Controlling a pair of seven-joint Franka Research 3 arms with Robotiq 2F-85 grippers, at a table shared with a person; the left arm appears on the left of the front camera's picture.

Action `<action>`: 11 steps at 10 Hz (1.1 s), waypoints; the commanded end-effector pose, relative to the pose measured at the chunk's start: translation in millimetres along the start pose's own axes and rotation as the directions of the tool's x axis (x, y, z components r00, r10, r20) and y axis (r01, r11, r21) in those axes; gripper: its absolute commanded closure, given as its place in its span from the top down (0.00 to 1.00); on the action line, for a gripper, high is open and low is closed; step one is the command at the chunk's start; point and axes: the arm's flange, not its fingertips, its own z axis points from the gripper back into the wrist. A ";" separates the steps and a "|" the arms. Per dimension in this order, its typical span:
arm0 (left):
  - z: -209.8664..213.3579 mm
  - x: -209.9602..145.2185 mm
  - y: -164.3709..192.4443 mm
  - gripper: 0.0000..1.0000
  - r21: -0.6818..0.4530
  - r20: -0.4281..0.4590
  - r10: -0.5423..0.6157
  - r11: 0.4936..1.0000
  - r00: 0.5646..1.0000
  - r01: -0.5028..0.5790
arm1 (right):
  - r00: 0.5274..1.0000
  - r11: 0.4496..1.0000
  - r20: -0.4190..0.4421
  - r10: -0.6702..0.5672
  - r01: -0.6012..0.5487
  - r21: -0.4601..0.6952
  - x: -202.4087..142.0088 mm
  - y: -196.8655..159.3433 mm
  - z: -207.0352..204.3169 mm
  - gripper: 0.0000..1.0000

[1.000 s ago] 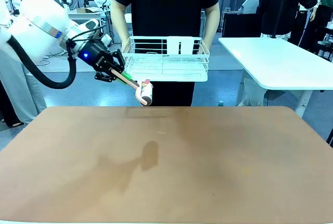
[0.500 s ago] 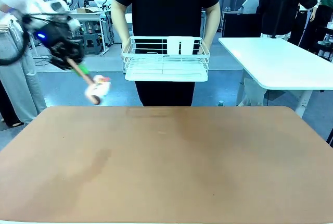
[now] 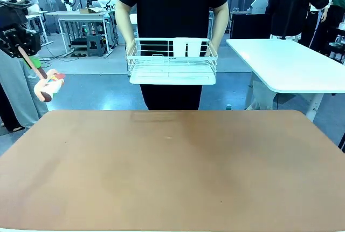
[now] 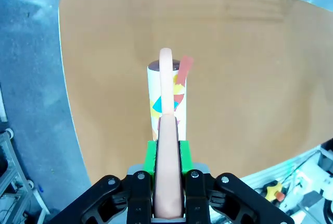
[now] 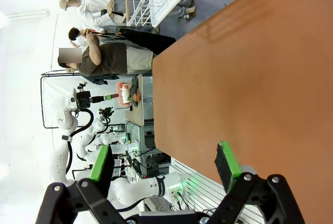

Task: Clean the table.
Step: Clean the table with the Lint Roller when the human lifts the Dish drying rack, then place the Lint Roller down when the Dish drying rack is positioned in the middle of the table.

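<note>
Left gripper [image 3: 24,53] has swung from the basket [image 3: 172,62] to above the table's [image 3: 172,178] left part, pinching the roller [image 3: 47,87] handle. Right gripper [image 5: 164,164] is spread, empty. Top looks bare, so cleaning is probably done.

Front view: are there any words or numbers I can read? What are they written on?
No word or number here can be read for sure.
White print on the black body of the left gripper: too blurred to read.
Small dark tag on the front of the white basket that the person holds: too small to read.
Lint roller held by the left gripper: coloured patches, no letters that I can make out.
</note>
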 end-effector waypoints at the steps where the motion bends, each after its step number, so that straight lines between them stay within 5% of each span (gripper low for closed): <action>1: -13.5 7.5 -13.3 0.21 -0.009 0.007 0.024 1.000 1.000 -0.023 | 1.000 1.000 -0.005 0.008 -0.008 0.011 -0.5 2.2 0.3 1.00; 11: -6.4 2.7 -4.3 0.21 -0.002 -0.007 0.008 1.000 1.000 -0.008 | 1.000 1.000 -0.005 0.008 -0.008 0.011 -0.5 2.2 0.3 1.00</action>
